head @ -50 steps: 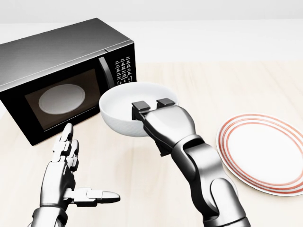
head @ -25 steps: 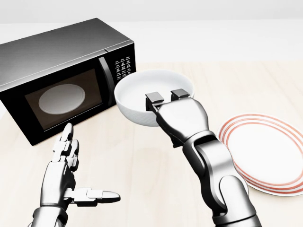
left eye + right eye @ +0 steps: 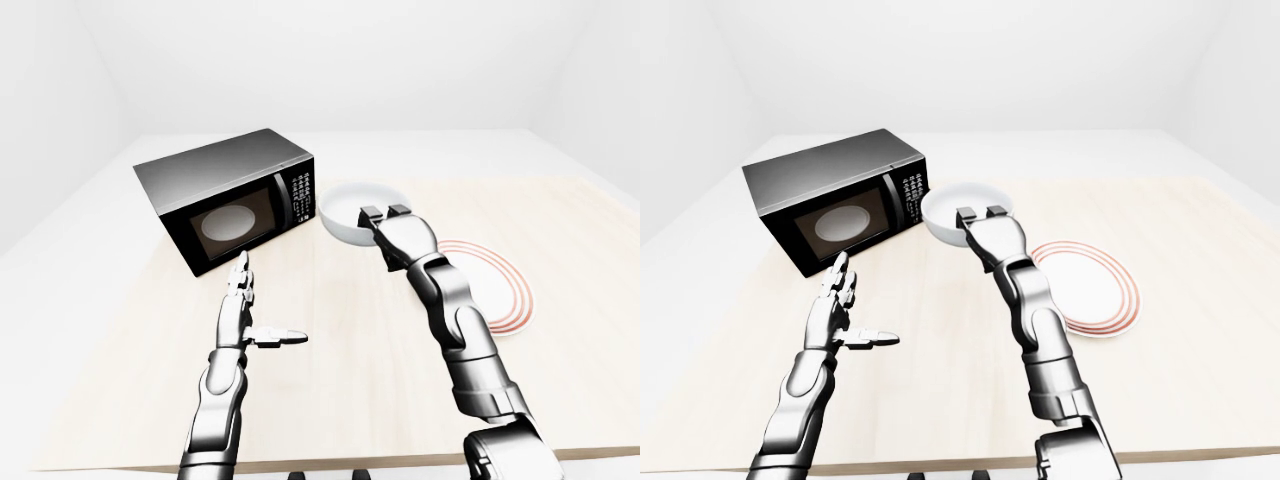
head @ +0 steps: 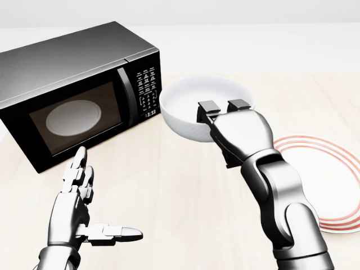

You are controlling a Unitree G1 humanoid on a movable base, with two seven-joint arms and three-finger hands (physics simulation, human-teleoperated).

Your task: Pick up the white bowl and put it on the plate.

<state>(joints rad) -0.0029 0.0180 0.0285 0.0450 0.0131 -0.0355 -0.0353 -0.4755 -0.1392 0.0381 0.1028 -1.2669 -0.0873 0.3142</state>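
The carry step is in hand: the white bowl (image 4: 205, 107) is off the worktop (image 4: 180, 185), pinched at its near rim by the right hand (image 4: 224, 108), two fingertips (image 4: 209, 107) hooked over the rim into the bowl with the palm under its wall. In the head view the bowl hangs just right of the microwave (image 4: 73, 90) keypad and up-left of the red-ringed plate (image 4: 332, 185), which lies flat at the right edge of the worktop, partly cut off by the frame. Bowl and plate are near each other but apart, the bowl not yet over the plate.

As I judge it, the next move calls for a sweep of the bowl to the right and toward the bottom of the view until it sits above the plate's middle, then a level descent and a release only once the base rests on the plate. The grip takes just one side of the rim, so the bowl may tip if it is swung quickly.

The right arm reaches up and away from the bottom of the view, elbow bent, wrist extended. The left hand (image 4: 76, 211) holds nothing: it hovers low left, fingers straight and pointing up, thumb stuck out to the right
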